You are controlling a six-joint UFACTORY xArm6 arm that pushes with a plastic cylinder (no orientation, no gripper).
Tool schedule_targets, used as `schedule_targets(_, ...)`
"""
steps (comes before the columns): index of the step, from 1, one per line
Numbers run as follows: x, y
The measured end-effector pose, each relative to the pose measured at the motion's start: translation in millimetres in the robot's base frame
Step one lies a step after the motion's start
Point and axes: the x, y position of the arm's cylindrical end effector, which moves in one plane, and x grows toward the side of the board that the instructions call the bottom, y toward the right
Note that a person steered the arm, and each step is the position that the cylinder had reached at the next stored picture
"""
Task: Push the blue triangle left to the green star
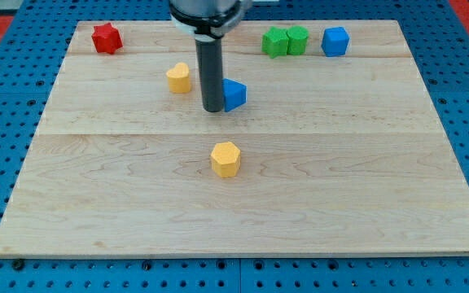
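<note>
The blue triangle (234,94) lies on the wooden board, a little above its middle. My tip (213,107) stands right against the triangle's left side, touching it or nearly so. The green star (275,41) sits near the view's top, right of centre, touching a green cylinder (297,39) on its right. The star is up and to the right of the blue triangle.
A blue cube (335,41) sits right of the green pair. A red star (107,38) is at the top left. A yellow block (179,78) lies just left of my rod. A yellow hexagon (225,159) lies below the tip. The wooden board (365,187) rests on blue pegboard.
</note>
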Motion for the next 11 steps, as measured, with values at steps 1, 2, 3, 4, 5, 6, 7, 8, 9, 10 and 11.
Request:
schedule_targets(1,0.1,29.9)
schedule_targets(2,-6.7,50.5)
schedule_targets(3,-43.0,46.5)
schedule_targets(4,-64.0,47.4)
schedule_targets(5,-56.8,62.5)
schedule_targets(6,-73.0,59.8)
schedule_targets(7,-94.7,56.4)
schedule_targets(8,-107.0,49.6)
schedule_targets(9,-112.1,34.4)
schedule_targets(10,-114.1,25.7)
schedule_targets(11,-115.7,25.7)
